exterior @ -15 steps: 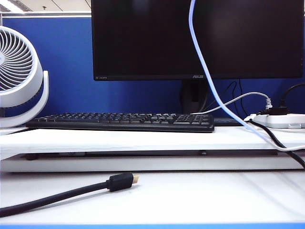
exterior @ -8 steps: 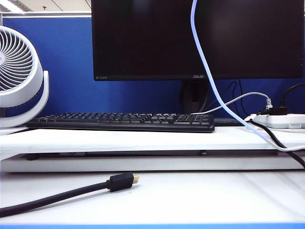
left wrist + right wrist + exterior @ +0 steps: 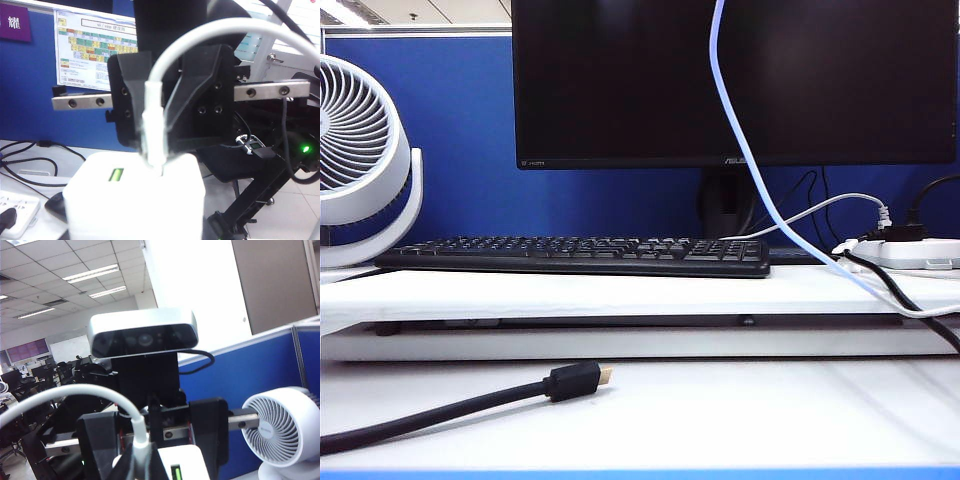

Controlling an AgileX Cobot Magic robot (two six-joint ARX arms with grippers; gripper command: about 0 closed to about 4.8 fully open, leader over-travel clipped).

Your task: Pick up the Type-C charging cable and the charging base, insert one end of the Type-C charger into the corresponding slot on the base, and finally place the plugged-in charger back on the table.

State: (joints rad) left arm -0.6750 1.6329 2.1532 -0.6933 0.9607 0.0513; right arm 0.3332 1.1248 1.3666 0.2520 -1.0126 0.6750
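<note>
The charging base [image 3: 134, 197] is held up off the table [image 3: 740, 410], with the plug of the Type-C charging cable [image 3: 152, 117] seated end-on in its face just beside the green port [image 3: 116, 175]. Whether the plug is fully home in the slot I cannot tell.

My right gripper [image 3: 152, 120], seen from the left wrist, is pinched narrow on that plug, with the plug's long axis running straight from my fingers into the block. My left gripper [image 3: 172, 460] sits partly open around the base, facing the right one; the base appears held there, though the contact is mostly out of frame.

In the exterior view neither gripper shows. Only the cable hangs down in front of the monitor [image 3: 620, 80] to the shelf beside the power strip [image 3: 910, 250].

Judgement: both arms must descend together along a shared line, or the plug will be levered sideways.

Legible writing: "ASUS" on the monitor bezel. The chart [image 3: 90, 47] on the partition is too small to read.
</note>
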